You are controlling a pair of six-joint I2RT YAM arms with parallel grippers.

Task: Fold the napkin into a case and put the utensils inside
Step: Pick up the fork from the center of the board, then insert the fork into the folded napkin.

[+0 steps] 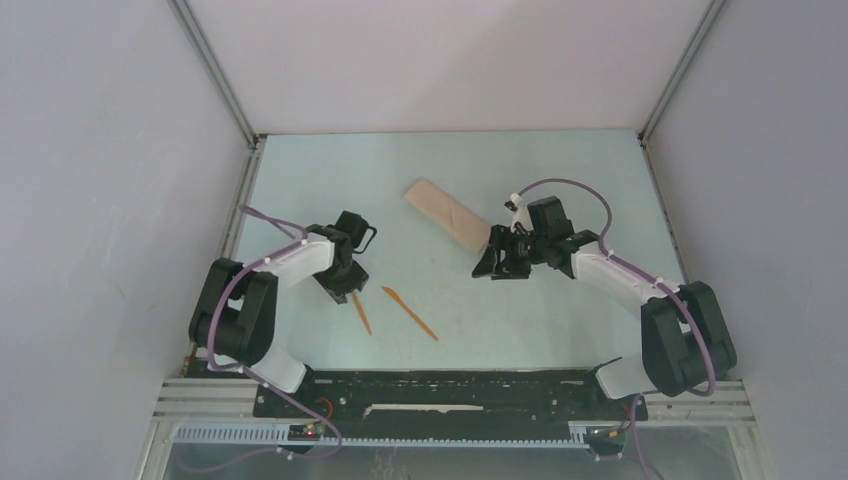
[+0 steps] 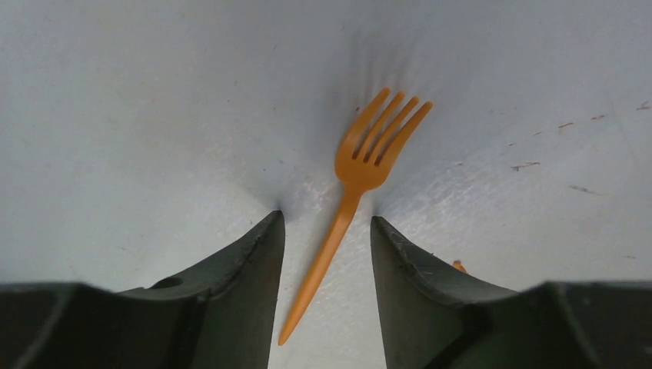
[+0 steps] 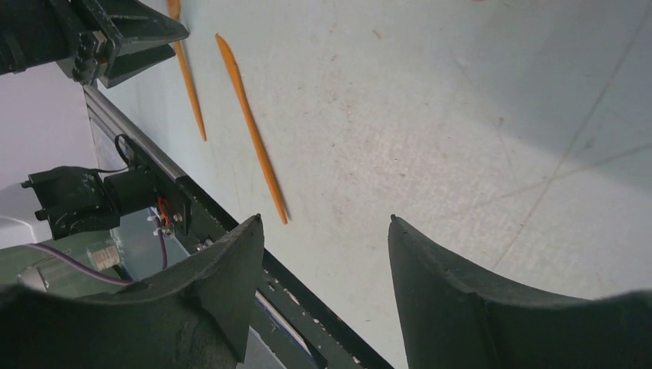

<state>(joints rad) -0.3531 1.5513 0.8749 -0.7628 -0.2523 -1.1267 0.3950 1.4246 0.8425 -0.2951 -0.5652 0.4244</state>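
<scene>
From above: case (image 1: 448,214) slanted far-left to near-right on bench (image 1: 560,330), right tool (image 1: 497,262) just beside its near end. Fork (image 1: 361,313) and knife (image 1: 410,312) nearer front, open bench around.

Left wrist: left tool (image 2: 327,219) spread, straddling fork handle, tines pointing away.

Right wrist: spread wide, empty; knife ahead, diagonal.

Count on the bench: one orange fork (image 2: 357,181) and one orange knife (image 1: 410,313), two pieces in all, both toward the near edge, left of centre. One folded beige case (image 1: 447,215), toward the far edge near the middle. Two grippers, one per arm: left gripper (image 2: 327,219), right gripper (image 3: 323,219).
</scene>
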